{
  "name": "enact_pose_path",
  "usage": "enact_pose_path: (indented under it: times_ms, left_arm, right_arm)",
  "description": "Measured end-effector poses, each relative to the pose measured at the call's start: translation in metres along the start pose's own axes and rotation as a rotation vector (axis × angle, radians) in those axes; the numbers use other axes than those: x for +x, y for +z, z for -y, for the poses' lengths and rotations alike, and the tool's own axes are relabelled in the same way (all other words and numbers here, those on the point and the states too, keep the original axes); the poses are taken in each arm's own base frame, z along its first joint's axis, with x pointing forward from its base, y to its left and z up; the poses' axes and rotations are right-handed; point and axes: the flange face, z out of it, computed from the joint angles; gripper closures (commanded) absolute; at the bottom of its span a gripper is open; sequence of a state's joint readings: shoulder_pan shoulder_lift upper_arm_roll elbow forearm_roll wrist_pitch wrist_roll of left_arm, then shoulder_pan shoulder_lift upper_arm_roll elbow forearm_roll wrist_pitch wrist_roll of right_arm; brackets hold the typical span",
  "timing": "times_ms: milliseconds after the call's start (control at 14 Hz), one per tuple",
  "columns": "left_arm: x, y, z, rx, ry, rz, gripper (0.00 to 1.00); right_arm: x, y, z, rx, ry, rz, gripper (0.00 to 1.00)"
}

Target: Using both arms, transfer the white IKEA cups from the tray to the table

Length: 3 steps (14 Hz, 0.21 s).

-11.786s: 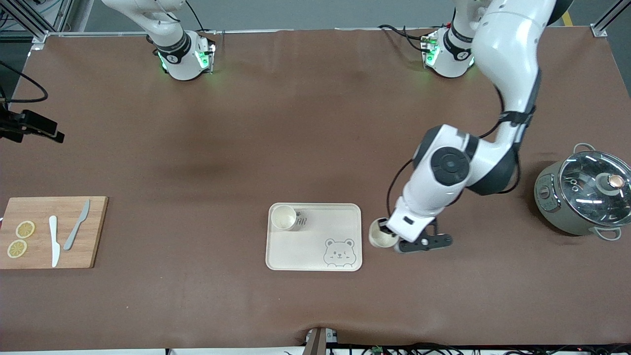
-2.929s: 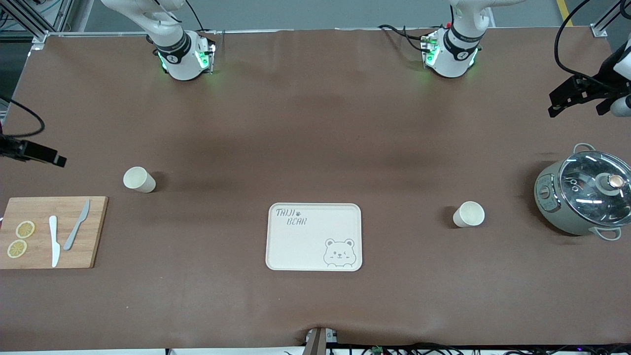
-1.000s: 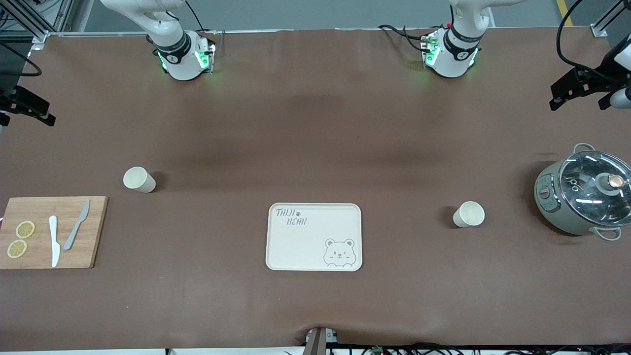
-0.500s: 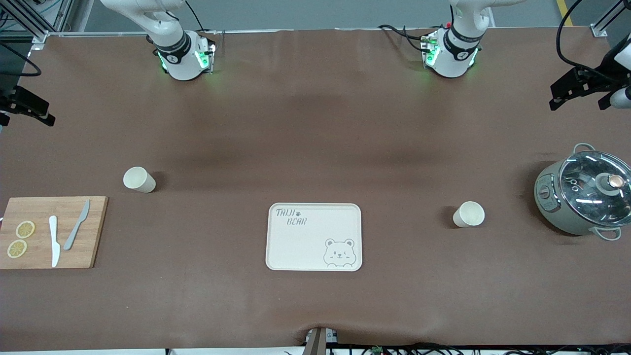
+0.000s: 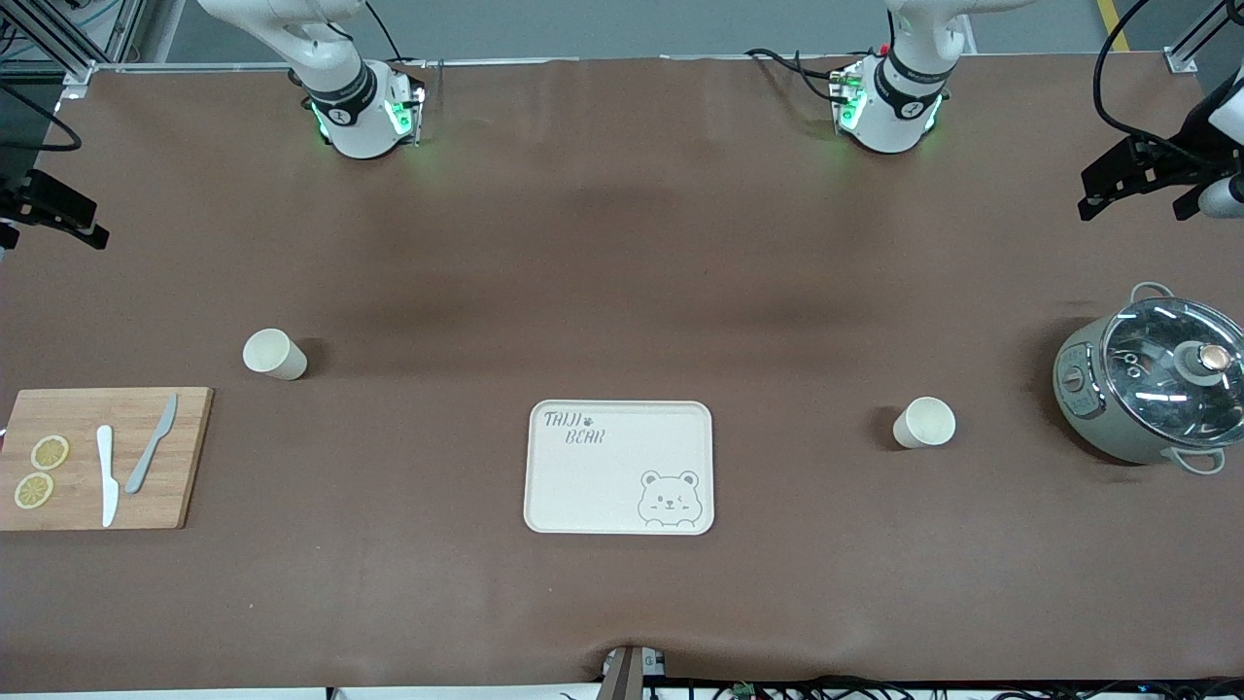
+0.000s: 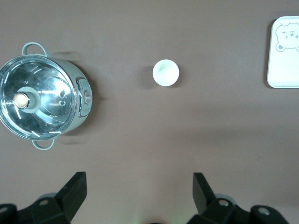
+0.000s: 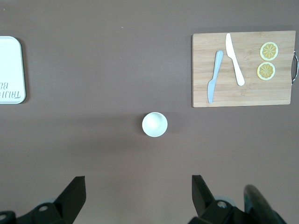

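Observation:
Two white IKEA cups stand upright on the brown table. One cup (image 5: 275, 353) is toward the right arm's end, beside the cutting board; it shows in the right wrist view (image 7: 154, 124). The other cup (image 5: 924, 423) is toward the left arm's end, near the pot; it shows in the left wrist view (image 6: 166, 73). My left gripper (image 5: 1132, 194) is open and empty, high over the left arm's end of the table (image 6: 139, 191). My right gripper (image 5: 53, 219) is open and empty, high over the right arm's end (image 7: 138, 193).
A cream bear-printed tray (image 5: 619, 486) lies mid-table, nearer the front camera, with nothing on it. A wooden cutting board (image 5: 185, 457) holds two knives and lemon slices. A grey pot with a glass lid (image 5: 1147, 379) stands at the left arm's end.
Since the earliest frame both cups stand on the table away from the tray, and the left arm has drawn back to its end. In the last second nothing has visibly moved.

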State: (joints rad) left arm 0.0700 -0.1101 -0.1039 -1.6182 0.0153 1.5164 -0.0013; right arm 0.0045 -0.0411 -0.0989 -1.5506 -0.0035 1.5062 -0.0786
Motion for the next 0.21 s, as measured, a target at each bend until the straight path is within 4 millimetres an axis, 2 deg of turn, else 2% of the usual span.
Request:
enact_pose_path:
  times_ms: [214]
  left_arm:
    - [0.0001, 0.0010, -0.0001, 0.000, 0.000, 0.004, 0.00]
  right_arm:
    - [0.0001, 0.0003, -0.0009, 0.000, 0.002, 0.001, 0.00]
